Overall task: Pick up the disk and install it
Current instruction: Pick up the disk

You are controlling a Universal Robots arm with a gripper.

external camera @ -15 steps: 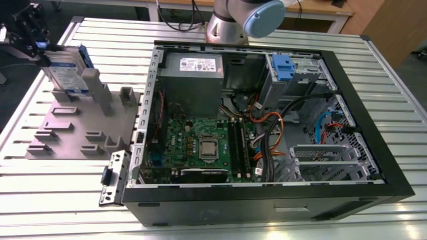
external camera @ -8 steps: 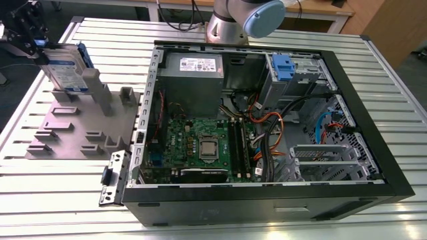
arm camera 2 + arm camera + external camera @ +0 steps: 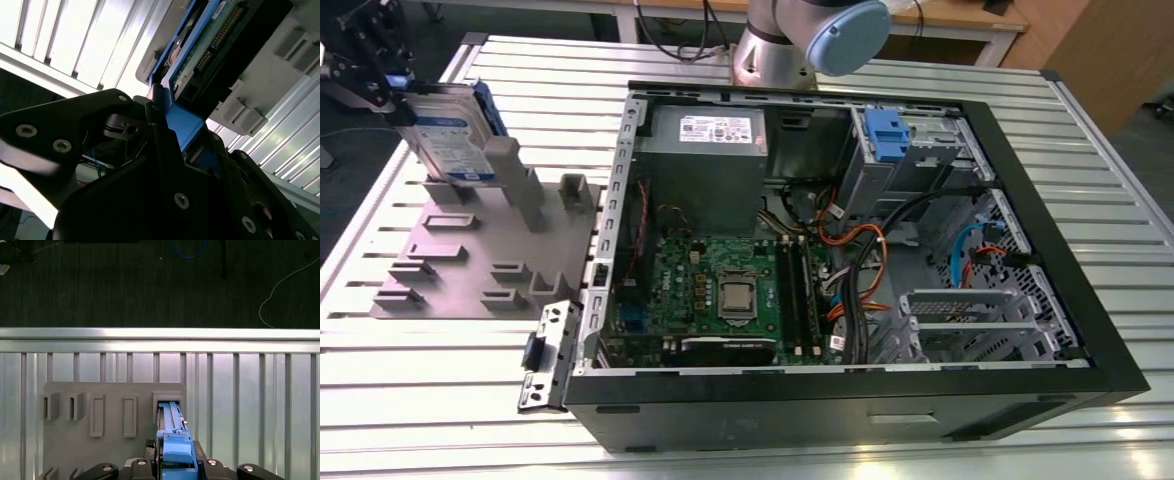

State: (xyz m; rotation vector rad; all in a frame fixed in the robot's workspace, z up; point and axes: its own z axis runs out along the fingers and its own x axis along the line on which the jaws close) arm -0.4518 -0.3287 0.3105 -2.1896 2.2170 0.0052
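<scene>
The fingers (image 3: 159, 125) are clamped on the blue-framed disk (image 3: 454, 135), which stands upright at a corner slot of the grey holder (image 3: 454, 262) on the slatted surface (image 3: 414, 400).

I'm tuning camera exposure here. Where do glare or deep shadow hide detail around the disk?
Second wrist view: the ribbed aluminium table washes out white and the black gripper is near-featureless dark, yet the silver hard disk in a blue plastic frame reads well. First wrist view: a glare band runs along the table's rail. Exterior view: glare on the slats by the disk, deep shadow on the gripper, dimmer inside the black computer case.
</scene>
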